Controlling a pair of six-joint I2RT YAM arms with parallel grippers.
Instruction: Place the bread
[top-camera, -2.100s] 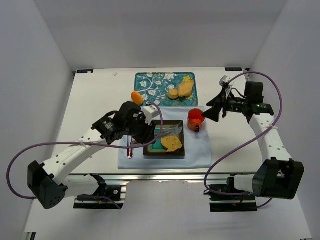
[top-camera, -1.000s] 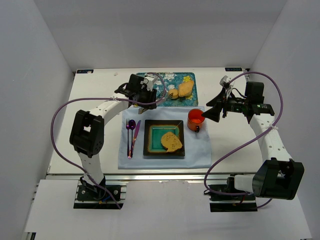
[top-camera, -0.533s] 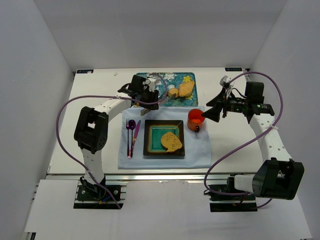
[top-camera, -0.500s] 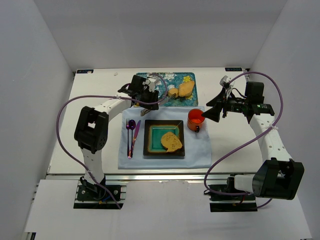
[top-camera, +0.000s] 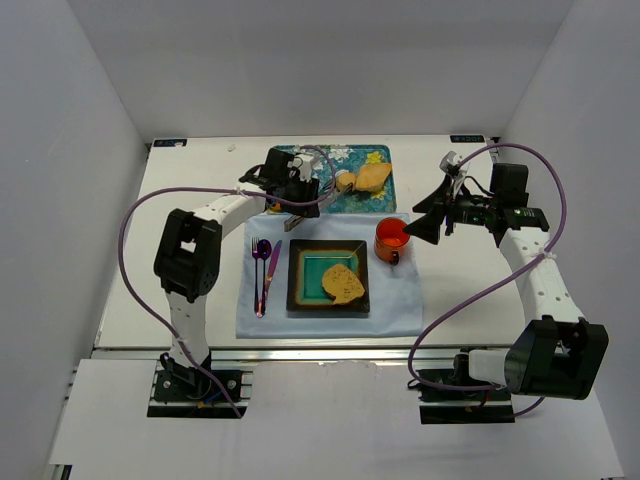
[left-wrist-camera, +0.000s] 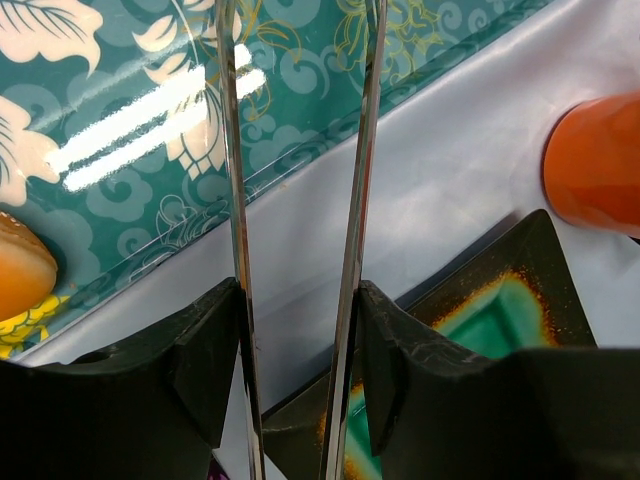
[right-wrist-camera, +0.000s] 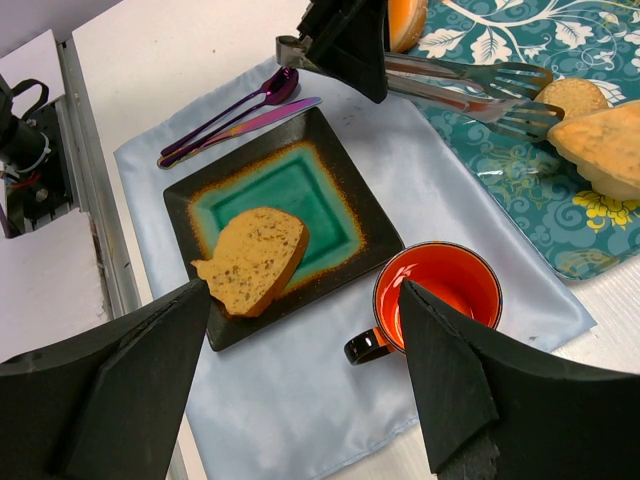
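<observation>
A slice of bread (top-camera: 343, 284) lies on the dark square plate (top-camera: 303, 298) with a teal middle, also seen as the bread (right-wrist-camera: 255, 255) in the right wrist view. More bread, a small round roll (top-camera: 347, 182) and a larger loaf piece (top-camera: 373, 176), sits on the teal patterned tray (top-camera: 300, 160). My left gripper (top-camera: 300, 190) hovers over the tray, shut on metal tongs (right-wrist-camera: 470, 85) whose two blades (left-wrist-camera: 355, 200) run between its fingers (left-wrist-camera: 205, 350). The tong tips sit around the roll (right-wrist-camera: 572, 95), one at its left and one at its front. My right gripper (right-wrist-camera: 305, 380) stands open and empty above the orange mug (right-wrist-camera: 440, 290).
A pale blue cloth (top-camera: 400, 310) lies under the plate and the mug (top-camera: 390, 238). A purple spoon and knife (top-camera: 263, 265) lie left of the plate. An orange round thing (left-wrist-camera: 20, 275) sits at the tray's left end. White walls enclose the table on three sides.
The left arm has swung from the plate's left edge back to the tray with the tongs, then edged right toward the roll. The bread slice stays on the plate. The right arm is still.
</observation>
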